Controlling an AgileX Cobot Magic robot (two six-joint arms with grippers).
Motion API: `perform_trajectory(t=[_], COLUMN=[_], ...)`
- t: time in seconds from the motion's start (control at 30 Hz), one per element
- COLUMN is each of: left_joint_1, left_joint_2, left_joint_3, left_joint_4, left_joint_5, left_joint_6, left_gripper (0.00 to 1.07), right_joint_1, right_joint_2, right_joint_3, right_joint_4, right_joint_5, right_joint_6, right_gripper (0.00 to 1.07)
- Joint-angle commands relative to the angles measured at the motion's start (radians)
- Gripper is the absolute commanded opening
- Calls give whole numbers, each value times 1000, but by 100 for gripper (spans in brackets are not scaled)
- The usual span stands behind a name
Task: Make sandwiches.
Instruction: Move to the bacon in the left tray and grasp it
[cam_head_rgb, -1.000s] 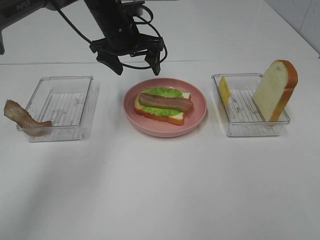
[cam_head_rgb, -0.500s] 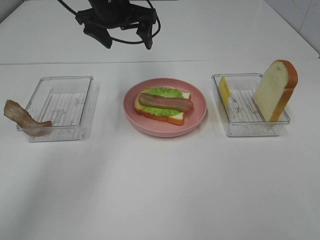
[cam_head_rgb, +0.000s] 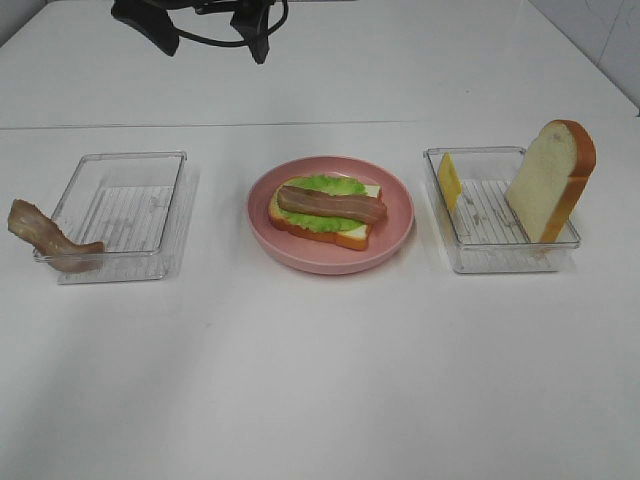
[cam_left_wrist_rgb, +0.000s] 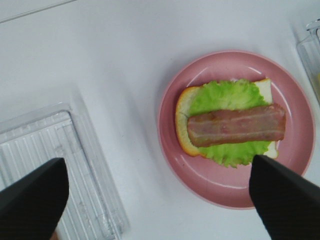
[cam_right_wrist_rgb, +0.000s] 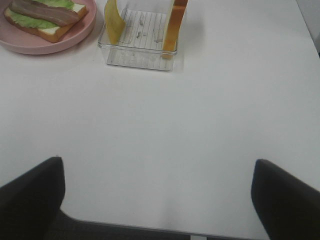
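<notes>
You are holding the left gripper (cam_head_rgb: 214, 48) high over the far side of the white table (cam_head_rgb: 320, 380), its jaws spread wide and carrying nothing. From there its wrist camera is looking straight down on the build. The right gripper (cam_right_wrist_rgb: 160, 200) is also gaping wide and carrying nothing, and it is hovering over bare table on the near side of the right tray. The high camera is not showing it.

The sandwich is sitting half built on the round pink plate (cam_head_rgb: 330, 262) in the middle. A white bread slice with orange-brown crust (cam_head_rgb: 322, 233) is lying flat as the base. A green lettuce leaf (cam_head_rgb: 326, 184) is spreading over it, and a brown bacon strip (cam_head_rgb: 331, 204) is lying lengthwise on top.

The clear plastic rectangular tray on the right (cam_head_rgb: 500, 258) is keeping the next parts on edge. A yellow cheese slice (cam_head_rgb: 449, 181) is leaning on its left wall and a second bread slice (cam_head_rgb: 551, 180) is standing against its right wall. That probably gives the jaws an edge to pinch.

A second bacon strip (cam_head_rgb: 44, 238) is draping over the near left corner of the clear plastic tray on the left (cam_head_rgb: 122, 215), half outside. You are likely reaching for cheese next (the right arm is nearer).
</notes>
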Motion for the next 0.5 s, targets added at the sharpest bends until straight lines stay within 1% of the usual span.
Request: perform_trajectory(t=[0.03,0.1,0.17,0.2,0.23,0.27,0.3,0.33,0.37,0.4,0.43,0.47,0.5], left_joint_1=[18,26,69,69,83,109,109,122,144,144,159,184,184], left_joint_2=[-84,-100,-177,-177,-198,-239,-239,-260,-297,-297,-317,-349,-349], left_joint_3=[81,98,176,176,199,245,245,270,316,316,343,397,397], left_joint_4=[30,26,25,25,25,26,26,25,25,25,25,26,26], left_joint_5=[103,103,103,103,103,103,103,103,102,102,102,102,102], left_joint_6=[-2,-7,-8,-8,-8,0,0,6,11,11,11,16,16], left_gripper=[90,90,90,90,90,90,90,90,90,90,90,90,90], right_joint_1=[-4,-4,-4,-4,-4,-4,-4,-4,-4,-4,-4,-4,-4], right_joint_2=[-34,-34,-34,-34,-34,-34,-34,-34,-34,-34,-34,-34,-34], right_joint_3=[1,1,1,1,1,1,1,1,1,1,1,1,1], right_joint_4=[5,5,5,5,5,5,5,5,5,5,5,5,5], right_joint_5=[-2,-2,-2,-2,-2,-2,-2,-2,-2,-2,-2,-2,-2], right_joint_6=[2,2,2,2,2,2,2,2,2,2,2,2,2], right_gripper=[99,99,99,99,99,99,99,99,99,99,99,99,99])
